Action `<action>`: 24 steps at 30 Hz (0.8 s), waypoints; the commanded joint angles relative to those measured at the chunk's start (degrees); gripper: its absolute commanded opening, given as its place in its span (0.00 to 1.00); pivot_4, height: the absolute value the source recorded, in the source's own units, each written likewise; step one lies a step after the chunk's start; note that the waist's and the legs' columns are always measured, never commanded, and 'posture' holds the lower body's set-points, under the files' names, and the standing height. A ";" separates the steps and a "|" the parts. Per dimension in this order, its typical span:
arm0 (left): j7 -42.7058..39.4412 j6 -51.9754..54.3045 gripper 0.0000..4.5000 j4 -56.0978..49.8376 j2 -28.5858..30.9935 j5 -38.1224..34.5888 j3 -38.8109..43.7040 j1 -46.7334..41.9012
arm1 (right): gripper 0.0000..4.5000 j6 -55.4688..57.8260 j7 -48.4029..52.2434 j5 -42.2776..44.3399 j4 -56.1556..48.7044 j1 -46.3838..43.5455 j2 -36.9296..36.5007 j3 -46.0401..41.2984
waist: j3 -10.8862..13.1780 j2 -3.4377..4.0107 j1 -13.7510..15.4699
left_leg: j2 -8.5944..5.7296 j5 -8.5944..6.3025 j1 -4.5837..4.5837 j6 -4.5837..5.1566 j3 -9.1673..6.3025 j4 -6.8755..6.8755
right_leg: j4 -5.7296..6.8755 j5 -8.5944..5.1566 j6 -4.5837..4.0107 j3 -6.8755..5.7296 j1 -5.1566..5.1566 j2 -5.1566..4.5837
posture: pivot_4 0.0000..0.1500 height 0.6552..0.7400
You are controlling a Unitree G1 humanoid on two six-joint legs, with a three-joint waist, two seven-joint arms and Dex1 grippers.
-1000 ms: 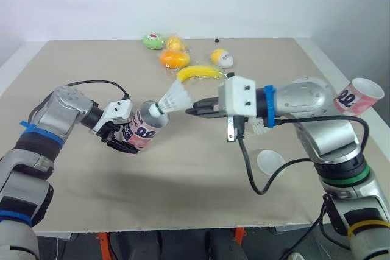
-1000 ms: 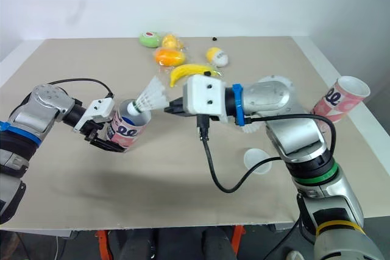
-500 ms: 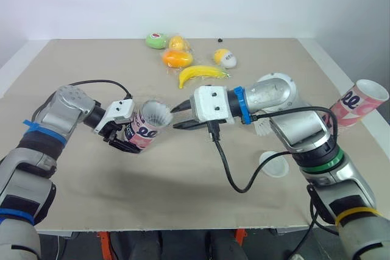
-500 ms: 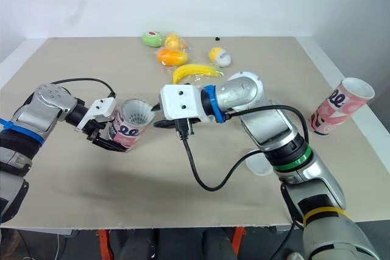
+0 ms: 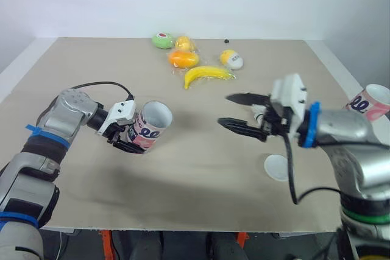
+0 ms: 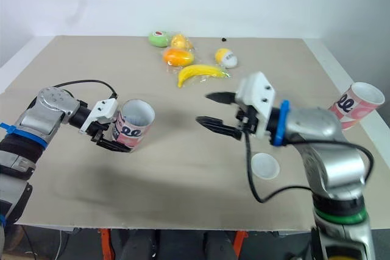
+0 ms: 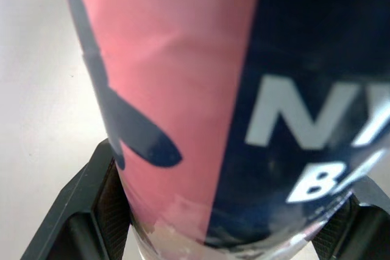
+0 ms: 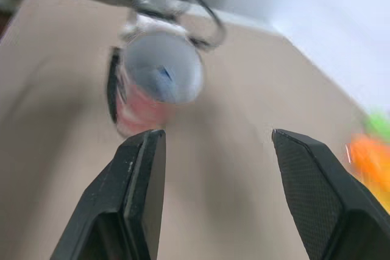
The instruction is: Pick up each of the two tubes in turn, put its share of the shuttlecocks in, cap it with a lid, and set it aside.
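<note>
Left wrist view: tube (image 7: 183,89) runs off at 12 and 3 o'clock, print cropped to part-letters. Left gripper (image 5: 129,139) fingers (image 7: 85,205) show as corner stubs, the rest hidden behind the tube. Right wrist view: tube's inside smeared, contents unclear; orange blob (image 8: 372,156) cropped at 3 o'clock. Second tube (image 5: 370,103) clipped at 3 o'clock in left eye view. Black speck (image 5: 226,41) at 12 o'clock on table (image 5: 183,181) too small to identify.

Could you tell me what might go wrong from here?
The tube, shut in the left jaws, is tilted with its mouth open sideways; what is inside could slide out before capping.
The lid lies flat on the table; the open right jaws may struggle to pinch it.
The second tube sits at the table's right edge by the right arm; a swing might knock it off.
</note>
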 commanded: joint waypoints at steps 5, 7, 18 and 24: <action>-0.77 0.08 0.75 1.77 -2.17 2.20 -2.78 1.50 | 0.67 0.88 -13.48 -3.04 -5.10 16.88 3.04 -6.98 | -0.30 0.15 -0.09 | 0.02 -0.01 0.06 0.03 0.00 0.02 | 0.01 -0.18 0.03 0.02 0.00 0.03 | 1.00 0.41; -0.77 -0.34 0.75 2.33 -2.79 2.66 -2.77 1.25 | 0.67 0.01 -16.12 -5.02 -0.95 17.30 3.92 -5.86 | -0.32 0.19 -0.09 | 0.00 -0.01 0.04 0.03 0.02 0.12 | 0.01 -0.20 0.00 0.04 0.02 0.01 | 1.00 0.41; -0.77 -0.20 0.75 1.65 -2.59 2.58 -2.62 1.98 | 0.67 -3.72 -20.69 -8.06 11.16 15.12 5.41 -2.39 | -0.35 0.19 -0.08 | -0.27 -0.02 -0.04 0.07 0.16 0.28 | 0.00 -0.20 0.25 0.66 0.03 0.02 | 1.00 0.41; -0.77 0.14 0.75 0.98 -2.37 2.31 -2.55 2.20 | 0.67 -4.58 -20.78 -10.05 19.57 9.37 4.85 0.59 | -0.36 0.21 -0.07 | -0.28 -0.02 -0.05 0.07 0.16 0.28 | 0.00 -0.20 0.26 0.70 0.02 0.04 | 1.00 0.41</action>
